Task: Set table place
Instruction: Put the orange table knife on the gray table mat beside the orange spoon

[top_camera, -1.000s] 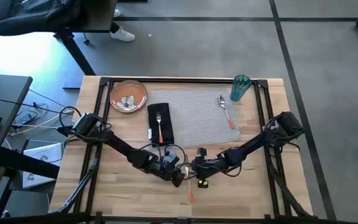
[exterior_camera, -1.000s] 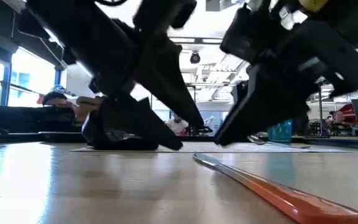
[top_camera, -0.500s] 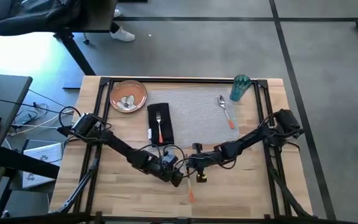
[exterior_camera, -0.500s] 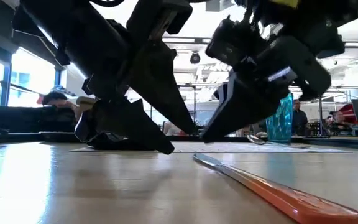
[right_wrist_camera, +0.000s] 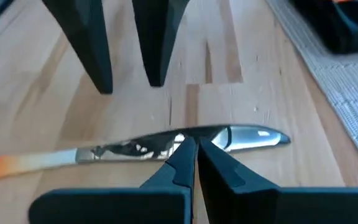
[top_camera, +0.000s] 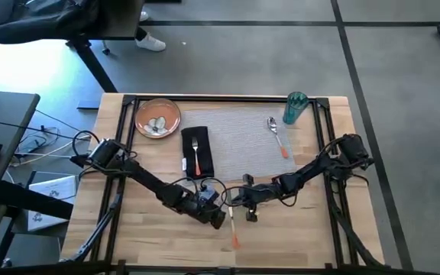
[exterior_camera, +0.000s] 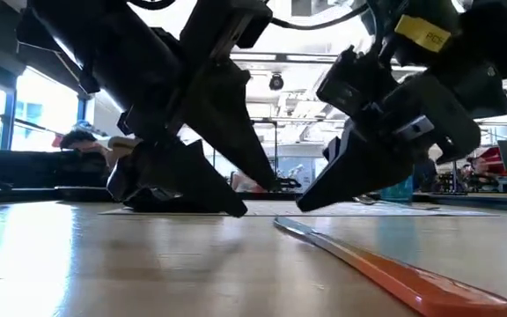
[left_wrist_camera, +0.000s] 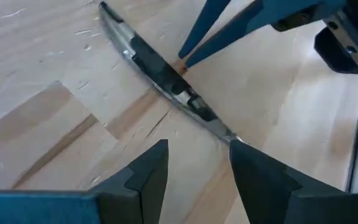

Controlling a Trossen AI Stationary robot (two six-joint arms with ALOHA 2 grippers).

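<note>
On the near bench [top_camera: 143, 237], the knife [right_wrist_camera: 166, 144] lies flat between both grippers. Right gripper [right_wrist_camera: 196, 152]: fingers together at the blade. Left gripper [left_wrist_camera: 197, 163]: fingers apart beside it. Risk: closed tips skid the blade; arms may collide.

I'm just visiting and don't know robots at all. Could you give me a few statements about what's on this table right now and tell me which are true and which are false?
1. The knife lies on the bare wood table, off the placemat. True.
2. The fork rests on the orange-brown plate. False: it lies on the black napkin.
3. The left gripper has its fingers open, close to the knife's blade. True.
4. The teal cup has tipped over. False: it stands upright at the placemat's far right corner.
5. The right gripper has its fingers spread wide. False: they are nearly together at the blade.
</note>
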